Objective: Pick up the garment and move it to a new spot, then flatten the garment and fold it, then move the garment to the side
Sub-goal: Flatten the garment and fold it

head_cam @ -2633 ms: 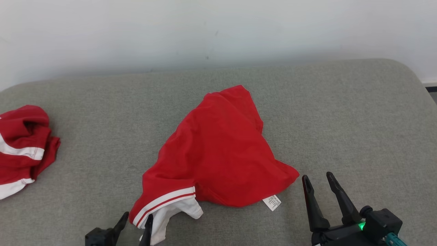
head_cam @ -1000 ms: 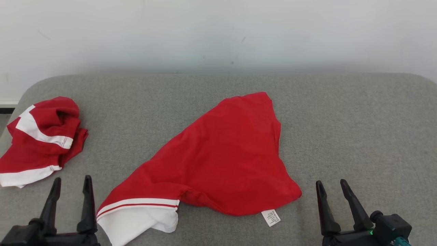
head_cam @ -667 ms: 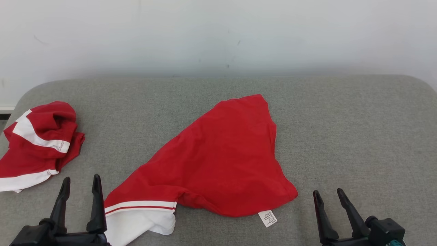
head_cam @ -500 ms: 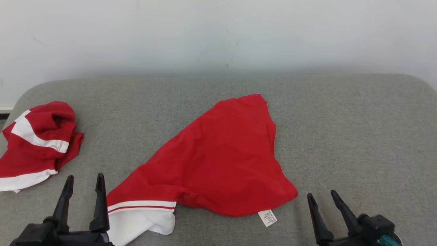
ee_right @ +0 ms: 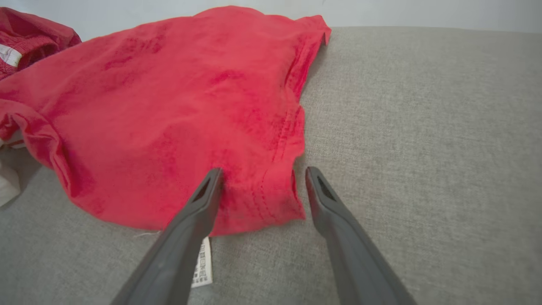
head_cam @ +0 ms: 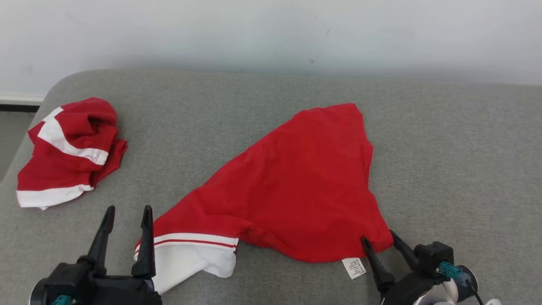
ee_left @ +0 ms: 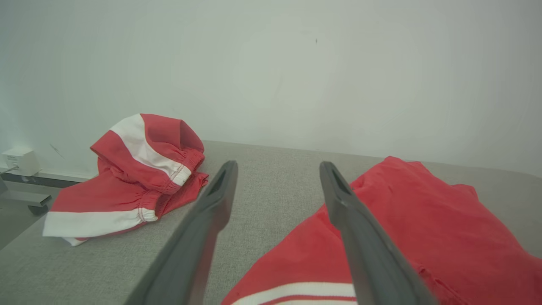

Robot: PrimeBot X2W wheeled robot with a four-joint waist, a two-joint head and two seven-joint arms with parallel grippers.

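The garment (head_cam: 292, 186) is red with a white, red-striped band at its near left end, and it lies loosely spread on the grey cushion (head_cam: 457, 161). My right gripper (head_cam: 378, 238) is open at the garment's near right corner (ee_right: 271, 203), one finger over the cloth and one just off its edge, with a white care label (head_cam: 354, 268) beside it. In the right wrist view that gripper (ee_right: 262, 173) straddles the corner. My left gripper (head_cam: 128, 212) stands open by the white band (head_cam: 190, 258), its fingers (ee_left: 343, 203) just left of the red cloth (ee_left: 423, 228).
A second red and white garment (head_cam: 70, 148) lies bunched at the cushion's far left, also seen as the bunched garment (ee_left: 135, 178) in the left wrist view. A pale wall (head_cam: 271, 34) runs behind the cushion. The cushion's left edge drops to the floor (head_cam: 10, 140).
The camera has shifted, so the whole scene sits further right. My right gripper has moved in to the garment's near right corner, which it stood apart from before. The garment lies as before.
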